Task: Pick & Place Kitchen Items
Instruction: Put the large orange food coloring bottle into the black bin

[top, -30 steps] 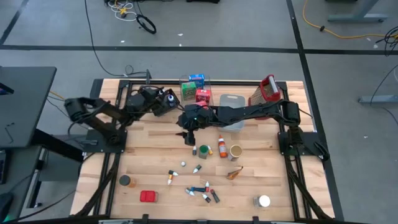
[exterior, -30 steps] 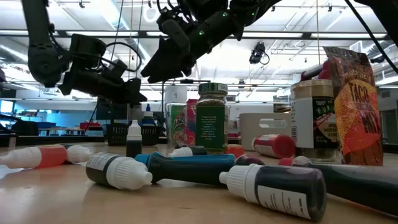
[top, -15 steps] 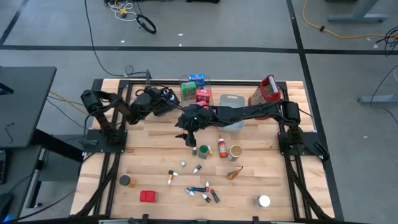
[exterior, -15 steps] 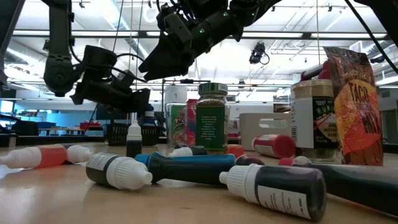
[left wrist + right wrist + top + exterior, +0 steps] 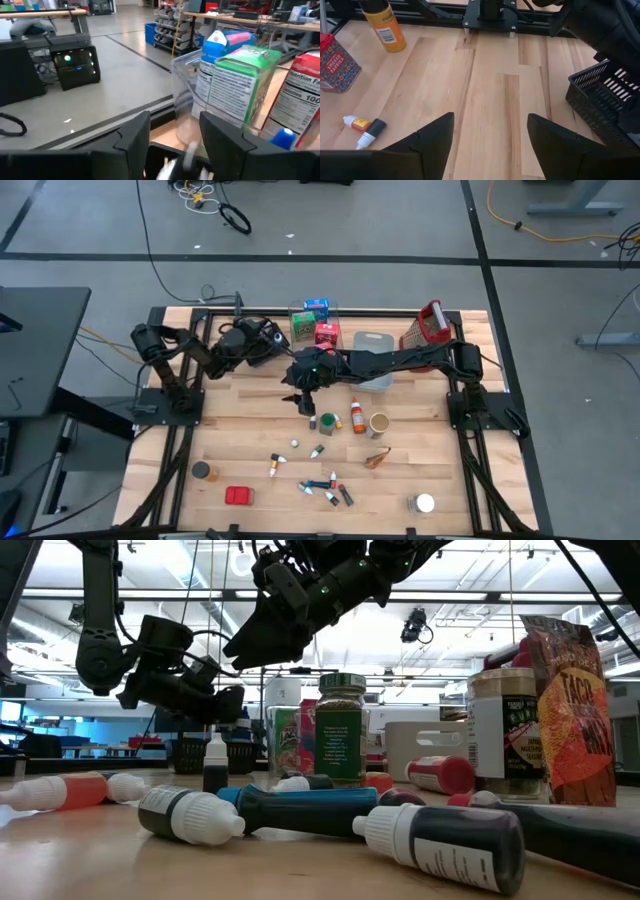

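Left tool (image 5: 172, 137): fingers spread, nothing between them, at the clear bin (image 5: 187, 95).
In that bin: green box (image 5: 235, 85), blue box (image 5: 220, 42), red box (image 5: 300, 100), just beyond the fingertips.
Right tool (image 5: 490, 135): fingers spread, nothing between them, above bare table (image 5: 490, 65).
Ahead of right tool: small bottle (image 5: 362, 127), red tin (image 5: 335, 62), orange bottle (image 5: 382, 25) on the table.

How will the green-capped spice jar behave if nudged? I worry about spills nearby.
The spice jar stands upright, tall and narrow, so a high push would probably tip it. Its round body would likely roll afterwards. Small bottles lying close by could be knocked.
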Robot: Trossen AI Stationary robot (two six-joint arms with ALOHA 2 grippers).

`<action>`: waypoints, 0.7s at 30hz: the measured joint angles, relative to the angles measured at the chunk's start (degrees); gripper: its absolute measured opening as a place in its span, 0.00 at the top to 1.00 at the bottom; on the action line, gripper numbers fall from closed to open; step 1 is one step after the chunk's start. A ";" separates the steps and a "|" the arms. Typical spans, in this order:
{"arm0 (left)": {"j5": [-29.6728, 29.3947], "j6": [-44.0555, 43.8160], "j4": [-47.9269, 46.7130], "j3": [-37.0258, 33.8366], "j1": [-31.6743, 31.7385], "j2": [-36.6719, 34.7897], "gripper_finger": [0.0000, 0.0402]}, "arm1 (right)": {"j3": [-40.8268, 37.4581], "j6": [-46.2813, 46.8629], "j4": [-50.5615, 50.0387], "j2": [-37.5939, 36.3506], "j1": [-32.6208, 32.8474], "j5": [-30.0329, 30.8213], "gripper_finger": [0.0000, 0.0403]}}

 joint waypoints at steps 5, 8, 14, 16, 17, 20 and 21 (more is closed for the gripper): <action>-0.65 0.49 1.83 0.00 0.02 -0.20 0.54 | 0.00 0.23 -0.02 0.02 0.02 0.00 0.35; -0.32 0.13 3.89 -0.02 -0.04 -0.20 0.54 | 0.00 0.20 -0.03 0.02 0.04 0.00 0.35; -0.08 0.06 5.42 -0.07 -0.19 -1.93 0.54 | 0.00 -0.90 -0.18 0.02 0.82 0.00 0.35; 0.85 -0.02 5.25 -0.58 -0.56 -3.85 0.54 | 0.00 -2.40 -0.44 -0.05 1.21 0.00 0.35; 1.37 -0.02 5.25 -1.02 -0.83 -5.26 0.54 | 0.00 -3.13 -0.78 -0.14 1.41 0.00 0.35; 2.03 0.15 5.44 -2.76 -1.91 -11.05 0.54 | -0.10 -3.70 -2.87 -1.02 2.04 0.03 0.35; 3.16 0.40 5.35 -3.58 -2.25 -13.27 0.54 | -0.11 -3.65 -3.81 -1.56 2.26 0.14 0.35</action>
